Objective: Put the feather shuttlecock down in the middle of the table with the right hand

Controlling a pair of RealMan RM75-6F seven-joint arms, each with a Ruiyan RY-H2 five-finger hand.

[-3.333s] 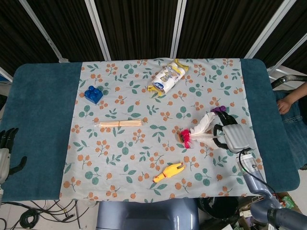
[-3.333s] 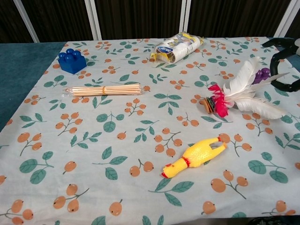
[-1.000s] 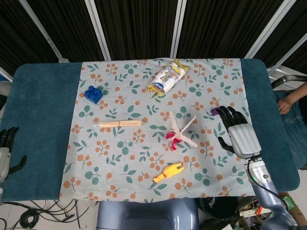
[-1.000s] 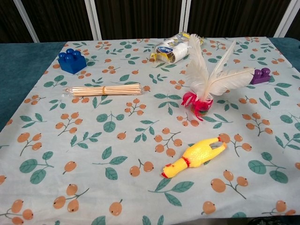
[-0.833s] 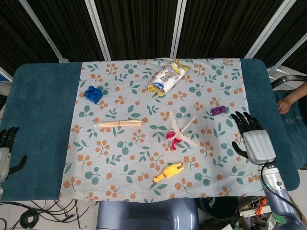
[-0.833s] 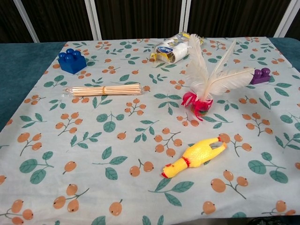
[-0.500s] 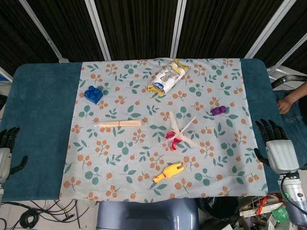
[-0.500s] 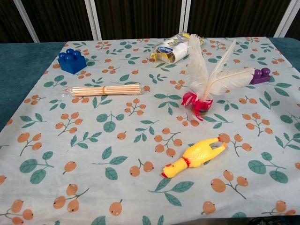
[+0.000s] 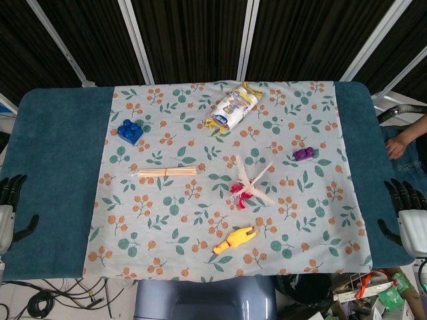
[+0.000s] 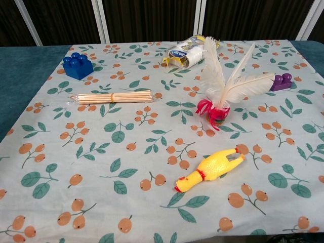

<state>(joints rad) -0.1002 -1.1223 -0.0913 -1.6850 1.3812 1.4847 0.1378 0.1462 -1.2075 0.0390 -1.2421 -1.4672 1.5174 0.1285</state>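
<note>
The feather shuttlecock [image 9: 247, 184] [image 10: 221, 90], white feathers over a red fringed base, stands upright near the middle of the floral cloth, free of both hands. My right hand [image 9: 408, 223] hovers at the table's right edge with fingers spread and nothing in it, far from the shuttlecock. At the far left edge my left hand [image 9: 9, 209] is also empty with its fingers apart. Neither hand shows in the chest view.
Around the shuttlecock lie a yellow rubber chicken [image 9: 234, 239] [image 10: 208, 169], a bundle of wooden sticks [image 9: 167, 171] [image 10: 112, 97], a blue brick [image 9: 130, 131] [image 10: 77, 66], a small purple brick [image 9: 303, 154] [image 10: 281, 81] and a snack bag [image 9: 231, 110] [image 10: 190, 52]. A person's hand [image 9: 399, 141] shows beyond the right edge.
The shuttlecock went from lying by my right hand at the right to standing free in the middle. My right hand has let go and drawn back to the table's right edge.
</note>
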